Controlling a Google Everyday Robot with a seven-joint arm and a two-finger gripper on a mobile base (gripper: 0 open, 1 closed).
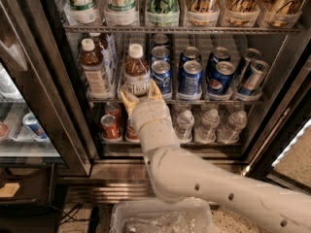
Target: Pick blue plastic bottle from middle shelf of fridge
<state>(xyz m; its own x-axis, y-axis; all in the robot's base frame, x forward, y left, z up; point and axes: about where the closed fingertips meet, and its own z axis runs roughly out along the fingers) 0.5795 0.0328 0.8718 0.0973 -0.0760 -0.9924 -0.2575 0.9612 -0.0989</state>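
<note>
1. The fridge (68, 120) stands open in front of you, with its dark frame posts on both sides of the opening. Plan a straight pull-out towards the camera and do not swing sideways.
2. The arm (209, 188) reaches in from the lower right and crosses the bottom rack. Keep the forearm clear of the water bottles (209, 125) and red cans (109, 125) under it as you retract.
3. The middle shelf (218, 101) is a wire rack with a steel front edge and white lane trays. I judge the tray lip may catch the bottle's base, so lift a little as you pull.
4. The upper rack (170, 29) hangs close above the white cap, so headroom looks tight. Keep the lift small.
5. The brown plastic bottle (136, 72) stands upright at the front of its lane, second from the left, and is already being drawn out.
6. It has neighbours on both sides: a similar brown bottle (93, 67) on the left and blue soda cans (190, 76) just beside it on the right.
7. The gripper (139, 92) sits at the bottle's lower label with its fingers (154, 89) closed on either side. It grips the bottle.
8. Check that the hold is firm. The plastic probably gives a little, so squeeze gently.
</note>
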